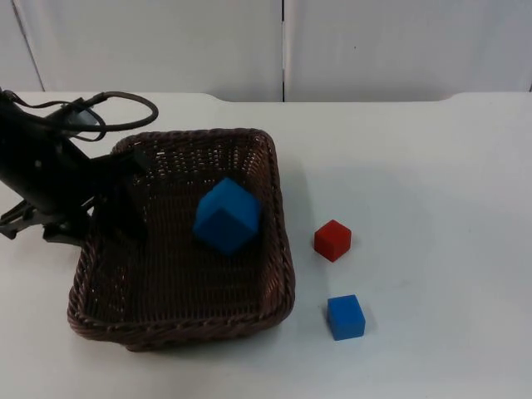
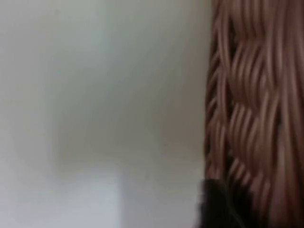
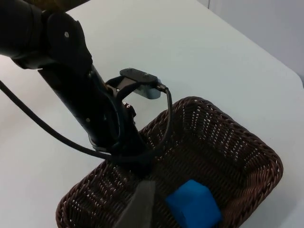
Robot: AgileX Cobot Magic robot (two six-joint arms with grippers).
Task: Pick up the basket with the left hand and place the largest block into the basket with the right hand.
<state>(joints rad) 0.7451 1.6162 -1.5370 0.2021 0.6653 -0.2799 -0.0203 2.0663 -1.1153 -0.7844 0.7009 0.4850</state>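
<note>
The left gripper (image 1: 133,162) sits at the wicker basket's (image 1: 274,208) left rim, near the corner toward the partition wall (image 1: 150,46), and its jaws are partly open, with 1 finger running down inside the basket wall. From the right wrist camera, the left arm comes down to the same rim (image 3: 142,159) but its jaws are hidden from view. From the left wrist camera, the basket's woven wall (image 2: 256,104) stands close against the lens with a dark fingertip (image 2: 221,204) against it and bare white table (image 2: 95,95) beside it.

The right gripper shows as a single pale, blurred finger (image 3: 137,209) above the basket's interior, just beside the big block; how far its jaws are open I cannot tell.

The count is 3 blocks and 1 basket. The large blue block (image 1: 226,215) lies inside the basket, tilted on an edge, toward the basket's right wall; it shows again from the right wrist camera (image 3: 194,205) on the basket floor. Outside the basket, on the white table (image 1: 432,166), are 2 small cubes: a small red block (image 1: 332,240) near the basket's right wall, and a small blue block (image 1: 346,317) near the basket's front right corner, apart from the red one
</note>
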